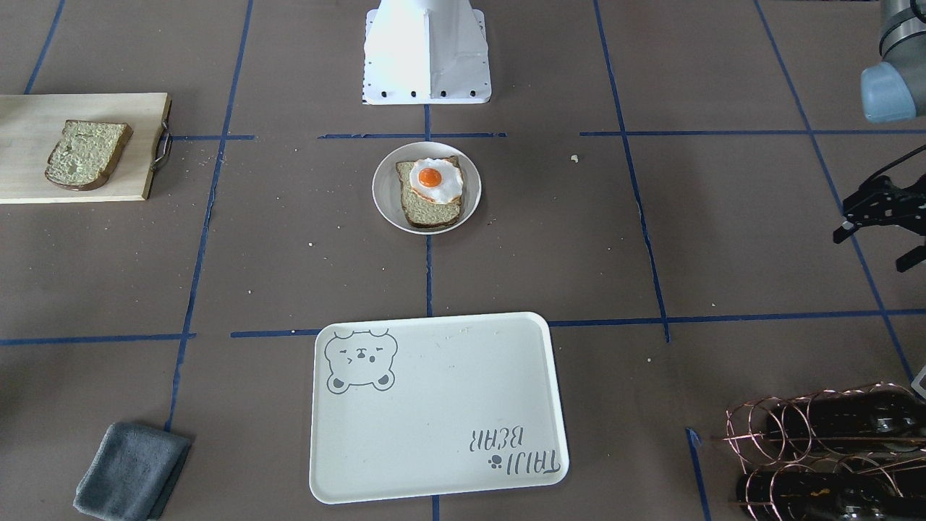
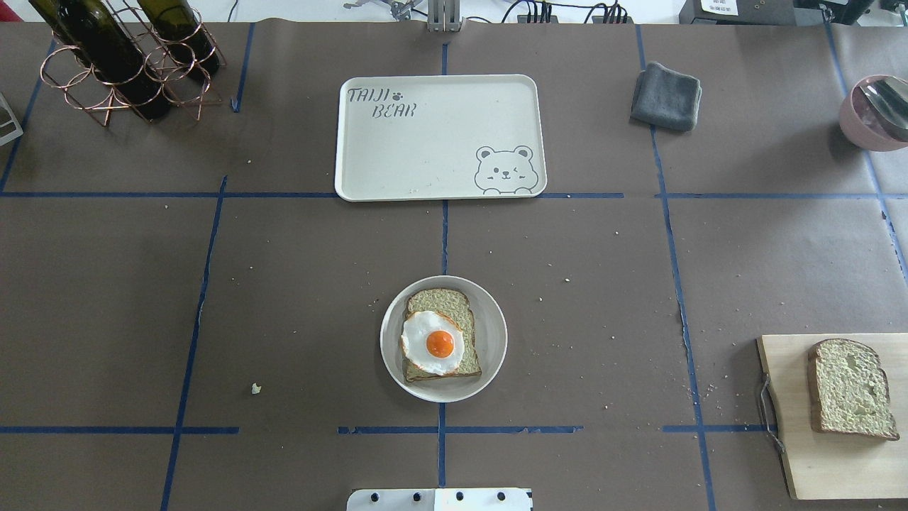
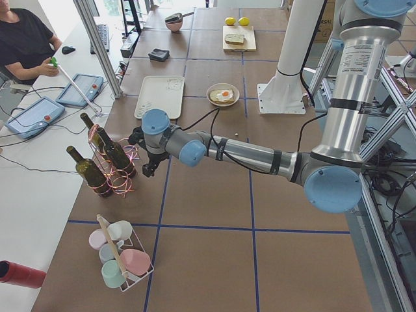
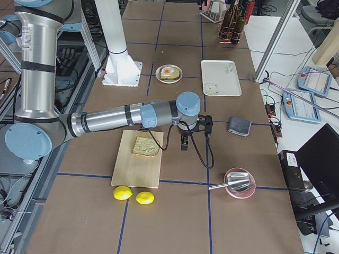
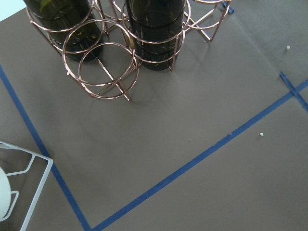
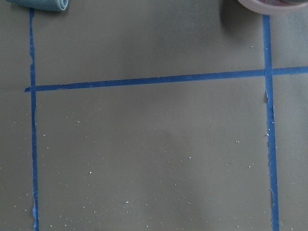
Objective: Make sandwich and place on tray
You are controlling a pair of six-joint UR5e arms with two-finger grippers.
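One bread slice (image 2: 438, 301) lies on a small round white plate (image 2: 492, 316) at the table's middle, with the fried egg (image 2: 434, 343) on top of it. They also show in the front view, bread (image 1: 428, 211) and egg (image 1: 435, 181). The second bread slice (image 2: 848, 389) lies on the wooden cutting board (image 2: 794, 440). The cream bear tray (image 2: 440, 135) holds nothing. My left gripper (image 1: 875, 247) hangs open and empty far to the side, near the wine rack. My right gripper (image 4: 195, 138) hangs beside the cutting board; it is open.
A copper rack with wine bottles (image 2: 128, 57) stands at the far left corner. A grey folded cloth (image 2: 667, 96) lies right of the tray. A pink bowl with a spoon (image 2: 876, 113) is at the right edge. Two lemons (image 4: 132, 194) lie beyond the board.
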